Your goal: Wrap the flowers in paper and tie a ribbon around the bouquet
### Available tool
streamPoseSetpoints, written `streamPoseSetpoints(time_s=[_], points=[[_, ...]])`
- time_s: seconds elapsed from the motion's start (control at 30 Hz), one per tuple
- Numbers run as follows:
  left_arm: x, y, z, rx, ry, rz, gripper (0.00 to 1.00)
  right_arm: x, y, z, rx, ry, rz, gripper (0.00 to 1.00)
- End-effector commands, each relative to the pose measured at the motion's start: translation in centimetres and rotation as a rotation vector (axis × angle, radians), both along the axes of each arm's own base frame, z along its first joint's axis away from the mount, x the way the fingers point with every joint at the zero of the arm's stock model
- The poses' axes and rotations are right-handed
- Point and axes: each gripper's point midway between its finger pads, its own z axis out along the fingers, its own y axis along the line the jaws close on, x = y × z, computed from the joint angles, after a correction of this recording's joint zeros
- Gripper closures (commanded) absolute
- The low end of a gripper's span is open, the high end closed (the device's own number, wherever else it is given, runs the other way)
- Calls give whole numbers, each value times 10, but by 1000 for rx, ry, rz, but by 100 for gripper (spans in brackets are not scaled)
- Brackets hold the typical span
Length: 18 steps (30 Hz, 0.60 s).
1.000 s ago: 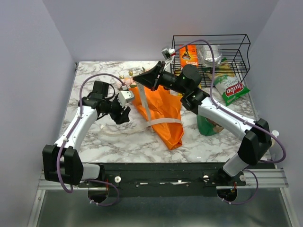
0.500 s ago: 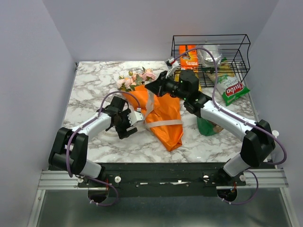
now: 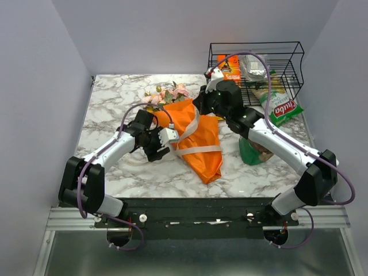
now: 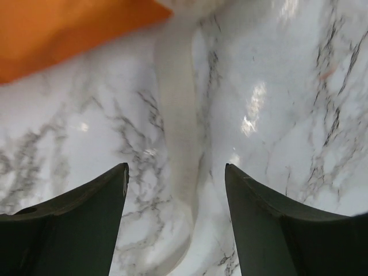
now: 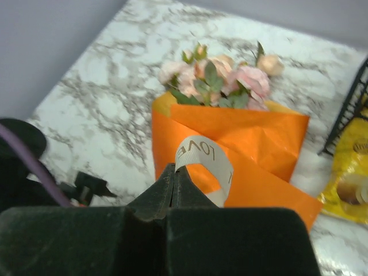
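The bouquet lies mid-table: pink and cream flowers (image 3: 167, 94) (image 5: 218, 77) stick out of the far end of the orange paper (image 3: 198, 141) (image 5: 247, 138). The pale ribbon (image 3: 198, 150) crosses the paper and runs up to my right gripper (image 3: 199, 108) (image 5: 175, 170). That gripper is shut on a printed ribbon loop (image 5: 207, 164) high above the paper. My left gripper (image 3: 160, 152) (image 4: 175, 172) hangs open low over the marble beside the paper's left edge. A ribbon tail (image 4: 178, 132) lies flat between its fingers, untouched.
A black wire basket (image 3: 290, 54) with snack packets stands at the back right. A green and white packet (image 3: 280, 109) lies in front of it, and a dark green packet (image 3: 250, 152) lies right of the bouquet. A yellow packet (image 5: 351, 184) shows beside the paper.
My left gripper turned a little and dropped down over the ribbon tail. My right gripper drew back toward the basket with the ribbon, uncovering the flowers.
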Motion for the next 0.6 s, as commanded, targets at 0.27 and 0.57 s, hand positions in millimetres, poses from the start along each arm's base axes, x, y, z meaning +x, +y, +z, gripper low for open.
streamPoseSetpoints(time_s=[0.27, 0.57], points=[[9, -127, 116, -309, -32, -210, 24, -20, -50, -139, -202, 326, -141, 100], [18, -183, 78, -295, -54, -328, 22, -32, -58, -182, -75, 495, -67, 100]])
